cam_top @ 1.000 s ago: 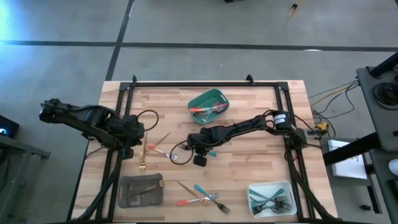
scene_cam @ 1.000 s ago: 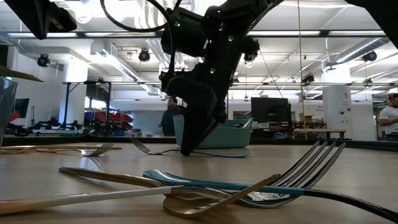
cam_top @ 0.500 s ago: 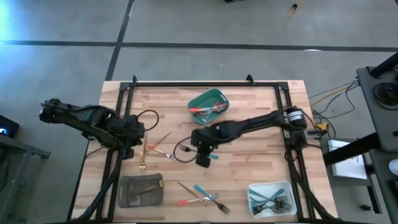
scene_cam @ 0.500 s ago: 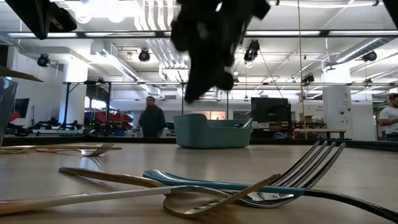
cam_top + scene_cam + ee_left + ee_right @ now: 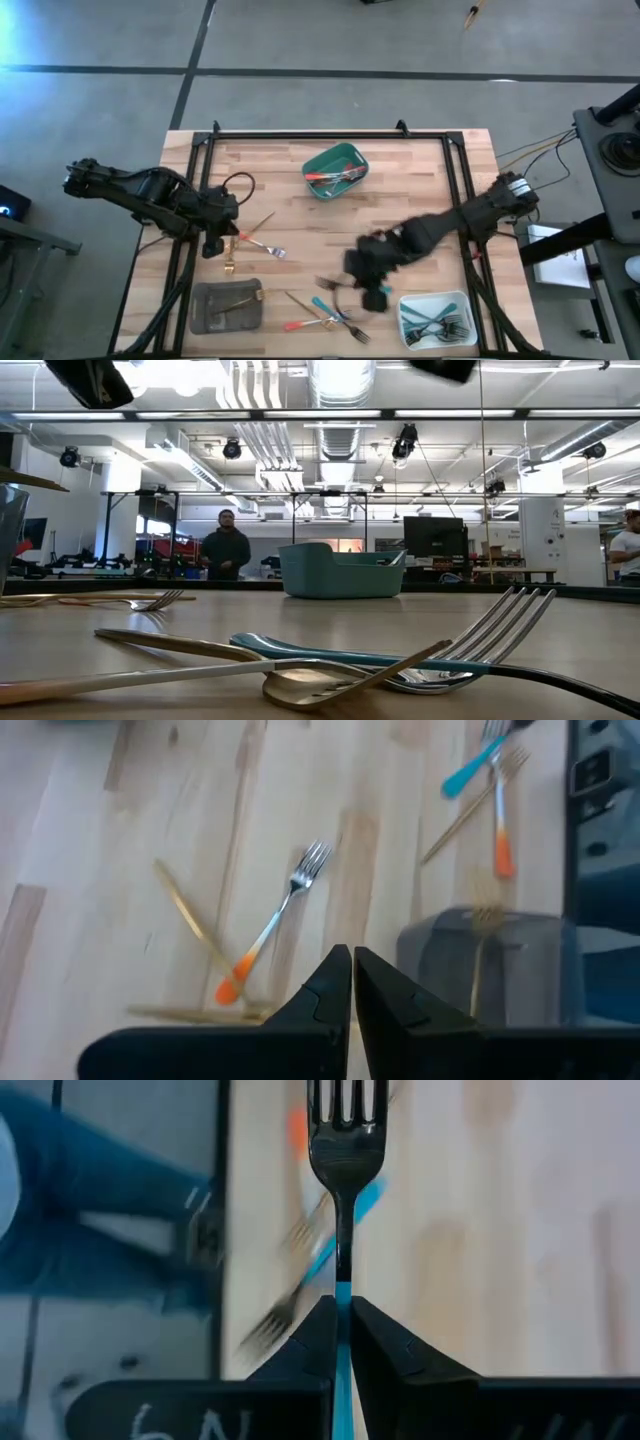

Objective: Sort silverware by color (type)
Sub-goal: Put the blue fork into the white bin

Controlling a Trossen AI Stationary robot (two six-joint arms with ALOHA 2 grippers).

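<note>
My right gripper (image 5: pixel 352 280) hangs above the table's near right part, shut on a teal-handled fork (image 5: pixel 345 1140) whose tines stick out ahead of the fingers. At the left side, my left gripper (image 5: pixel 213 245) is shut on nothing, over a red-orange-handled fork (image 5: pixel 280 915) and gold pieces (image 5: pixel 262 222) that lie flat on the wood. A pile of teal, red-orange and gold silverware (image 5: pixel 325 315) lies near the front edge. Only my left gripper's tip shows in the low view. My right gripper pinches the fork's teal handle (image 5: pixel 343 1305) between its two fingers. The fork runs in line with the fingers, its tines (image 5: pixel 346 1100) pointing away from the wrist. The fingers slant down toward the table's near left, and the fork is lifted clear of the table.
A green tray (image 5: pixel 336 170) with red-orange-handled pieces stands at the far middle. A grey tray (image 5: pixel 227 305) with gold pieces is at the near left, and a white tray (image 5: pixel 437 318) with teal forks at the near right. A black frame (image 5: pixel 330 133) rims the table.
My right gripper has risen from the table's middle with the teal-handled fork. It has swung fast toward the near right, toward the white tray, and has left the low view upward. The fork is now lifted clear of the wood.
</note>
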